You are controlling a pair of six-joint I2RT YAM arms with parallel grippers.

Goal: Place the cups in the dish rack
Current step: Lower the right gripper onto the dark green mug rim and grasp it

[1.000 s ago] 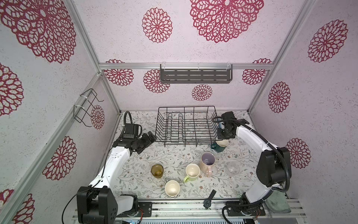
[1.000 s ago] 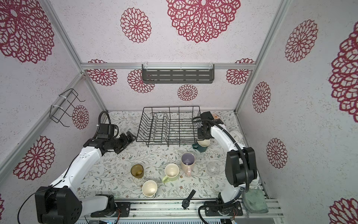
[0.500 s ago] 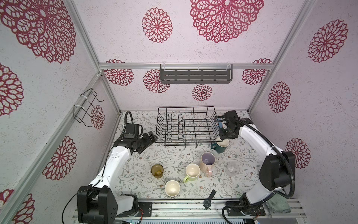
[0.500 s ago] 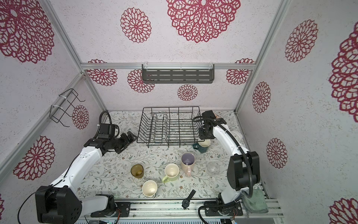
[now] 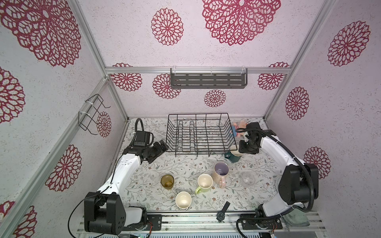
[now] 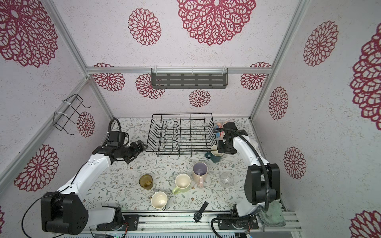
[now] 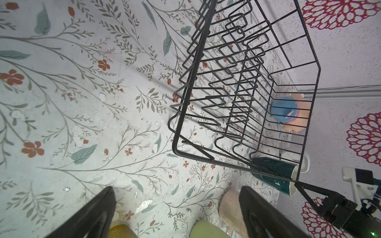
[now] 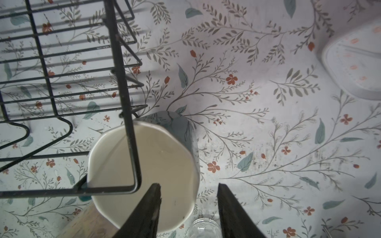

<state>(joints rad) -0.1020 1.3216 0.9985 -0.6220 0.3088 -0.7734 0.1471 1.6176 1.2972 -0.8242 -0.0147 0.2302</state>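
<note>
The black wire dish rack (image 5: 198,114) (image 6: 181,113) stands at the back middle with nothing in it. The dark teal mug (image 5: 235,157) (image 6: 216,157) (image 8: 144,160) stands on the table at the rack's front right corner, and the rack's corner wire (image 8: 123,92) crosses over its mouth. My right gripper (image 5: 240,151) (image 8: 188,185) hangs open over the mug's rim, one finger above the cream inside, one outside. Nearer the front stand the amber tumbler (image 5: 167,181), yellow-green mug (image 5: 204,182), pink mug (image 5: 221,174), clear glass (image 5: 248,178) and cream cup (image 5: 183,200). My left gripper (image 5: 162,145) (image 7: 175,189) is open and empty, left of the rack.
A pink and blue toy (image 5: 237,128) lies behind the rack's right side. A white clock (image 8: 354,68) lies near the right wall. A wristwatch (image 5: 222,212) rests on the front edge. A grey shelf (image 5: 208,78) and a wire bracket (image 5: 90,115) hang on the walls.
My right gripper's jaws have parted over the teal mug, and the arm has shifted slightly right. The mug stays where it was. The left arm has not moved.
</note>
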